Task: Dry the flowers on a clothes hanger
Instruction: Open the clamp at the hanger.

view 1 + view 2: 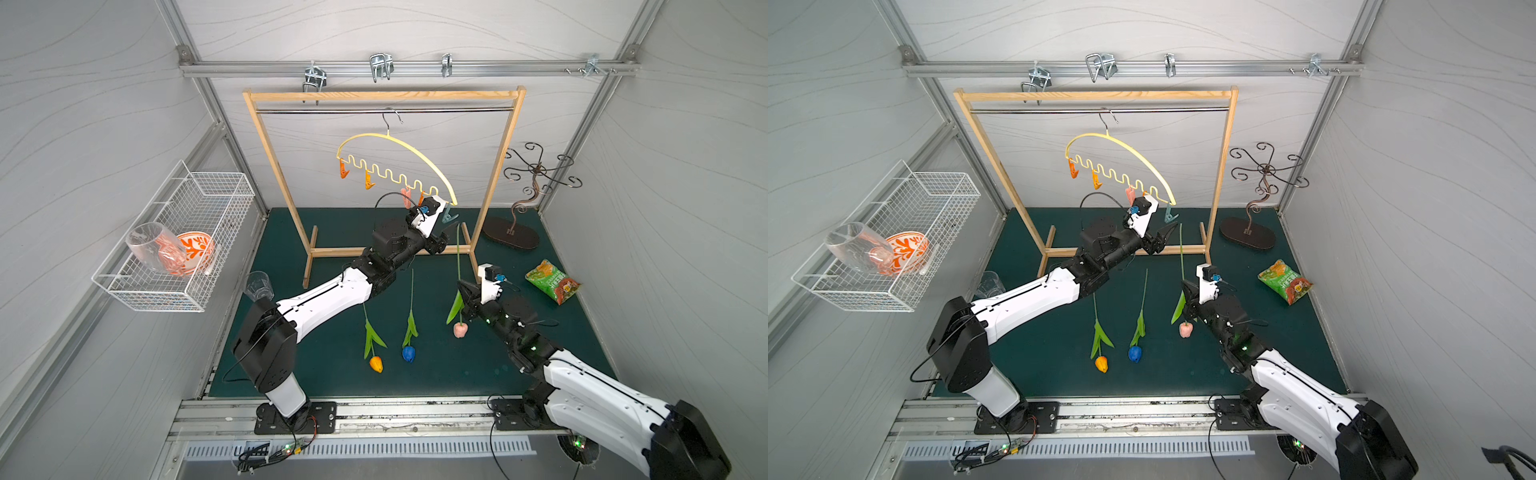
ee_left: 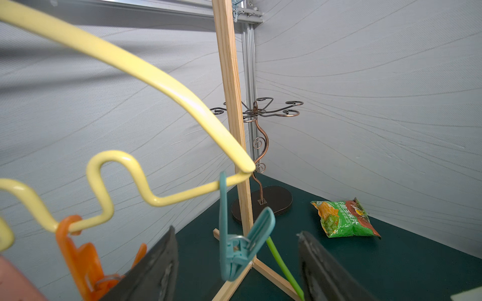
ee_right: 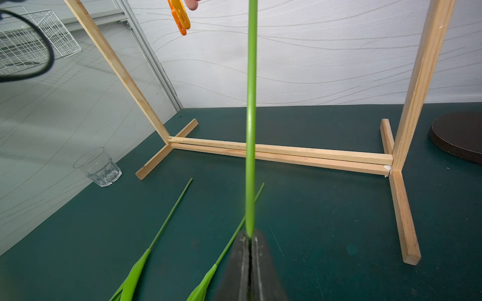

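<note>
**Item:** flowers for drying, three in all.

**Progress:** none pinned yet, by my reckoning; all three pinnings remain.
- Orange tulip [image 1: 376, 364] and blue tulip [image 1: 409, 353]: flat on the worktop [image 1: 457, 374], ungripped.
- Pink tulip [image 1: 460, 329]: held head-down, stem end up beside the teal clothespin [image 2: 227, 255], not visibly clipped. That pin hangs at the low end of the tilted clothes hanger [image 2: 156, 79].

**Arms:**
- Right gripper [image 3: 250, 235]: clamped tight on the pink stem, arm bent, wrist pointing upward.
- Left gripper [image 2: 234, 232]: jaws wide, one either side of the teal clothespin and apart from it. The arm is stretched forward and raised under the wooden rack [image 1: 382, 95].
</note>
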